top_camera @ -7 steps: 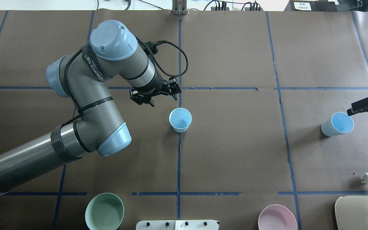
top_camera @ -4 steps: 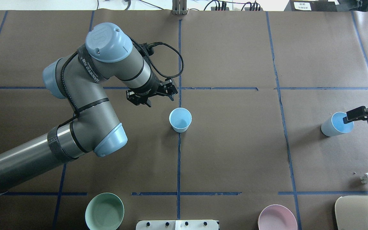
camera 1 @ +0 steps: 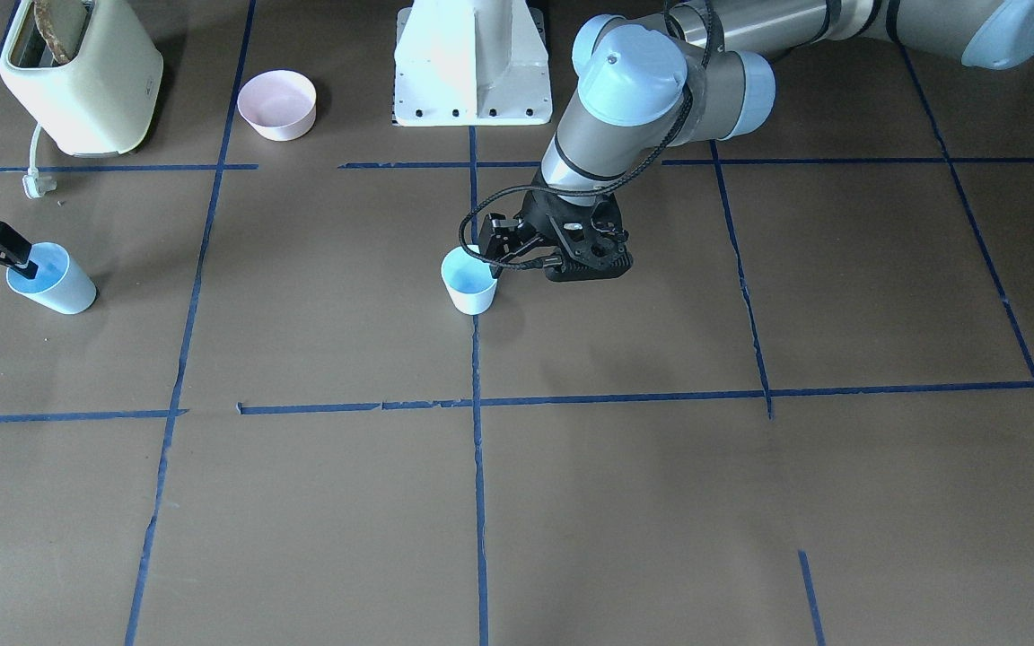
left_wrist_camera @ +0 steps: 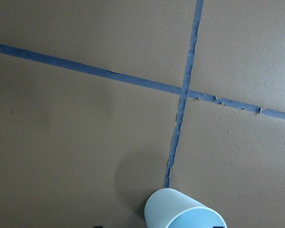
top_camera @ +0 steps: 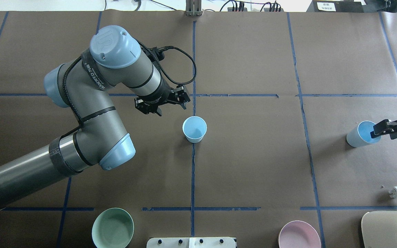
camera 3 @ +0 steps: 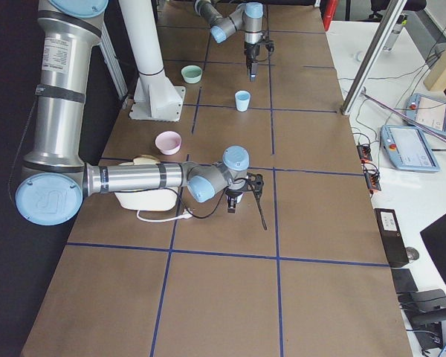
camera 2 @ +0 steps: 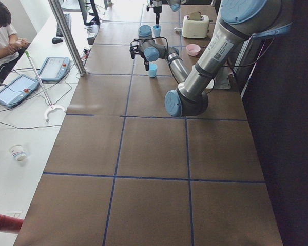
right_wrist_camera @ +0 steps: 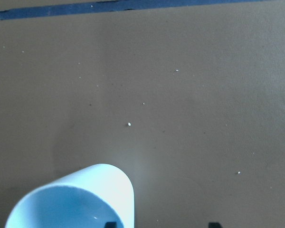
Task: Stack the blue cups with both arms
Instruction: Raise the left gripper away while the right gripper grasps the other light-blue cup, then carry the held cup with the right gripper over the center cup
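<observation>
One blue cup (top_camera: 194,129) stands upright at the table's centre on a blue tape line; it also shows in the front view (camera 1: 469,280). My left gripper (top_camera: 171,108) is open and empty, just beyond and left of this cup, not touching it. The second blue cup (top_camera: 362,134) stands near the right edge. My right gripper (top_camera: 384,131) is open at its rim. In the right wrist view one fingertip (right_wrist_camera: 111,223) sits inside the cup (right_wrist_camera: 71,202) and the other is outside its wall.
A mint-green bowl (top_camera: 112,228) and a pink bowl (top_camera: 299,236) sit at the near edge beside the white pedestal (camera 1: 472,63). A cream toaster (camera 1: 82,76) with its plug (top_camera: 396,191) is near the right cup. An operator (camera 2: 2,31) sits beyond the table.
My right gripper has moved toward the right cup until one finger is over its mouth. My left arm has drifted slightly left, away from the centre cup. Both cups stayed put.
</observation>
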`<state>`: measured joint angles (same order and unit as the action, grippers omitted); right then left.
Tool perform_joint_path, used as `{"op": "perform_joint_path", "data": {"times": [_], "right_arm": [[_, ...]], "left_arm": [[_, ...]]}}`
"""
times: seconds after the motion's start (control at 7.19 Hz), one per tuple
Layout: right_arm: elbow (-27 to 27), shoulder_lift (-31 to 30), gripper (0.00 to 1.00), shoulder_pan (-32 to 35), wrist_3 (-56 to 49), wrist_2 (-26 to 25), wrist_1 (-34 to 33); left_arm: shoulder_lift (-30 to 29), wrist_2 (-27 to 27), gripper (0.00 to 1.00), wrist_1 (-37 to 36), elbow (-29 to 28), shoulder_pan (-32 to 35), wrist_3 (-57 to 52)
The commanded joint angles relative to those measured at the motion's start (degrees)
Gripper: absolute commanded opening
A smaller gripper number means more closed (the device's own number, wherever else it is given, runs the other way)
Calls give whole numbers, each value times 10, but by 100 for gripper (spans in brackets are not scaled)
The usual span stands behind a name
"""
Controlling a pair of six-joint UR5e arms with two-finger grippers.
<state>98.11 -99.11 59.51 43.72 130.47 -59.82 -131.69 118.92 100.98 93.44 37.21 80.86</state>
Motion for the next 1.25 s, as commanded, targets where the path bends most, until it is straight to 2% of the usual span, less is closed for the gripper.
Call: {"op": "perform_joint_path", "data": {"times": [0.0, 0.28, 0.42, 0.56, 0.83, 1.11], "right_arm": [[-3, 8, 0, -7, -2, 6, 0], [17, 39, 0, -19, 0, 18, -6], [71, 41, 0, -19, 28, 19, -17], [96, 82, 0, -39, 82, 20, -30], [96, 218, 0, -107, 247, 16, -46], [93, 387, 0, -150, 302, 8, -196]], "left_arm": [[23, 2, 82, -1, 23, 5, -1], [73, 5, 82, -1, 78, 29, -2], [85, 7, 89, -3, 94, 42, -2], [96, 6, 99, -4, 110, 48, -1], [177, 6, 100, -4, 171, 69, -2], [223, 0, 100, -2, 172, 78, -43]]}}
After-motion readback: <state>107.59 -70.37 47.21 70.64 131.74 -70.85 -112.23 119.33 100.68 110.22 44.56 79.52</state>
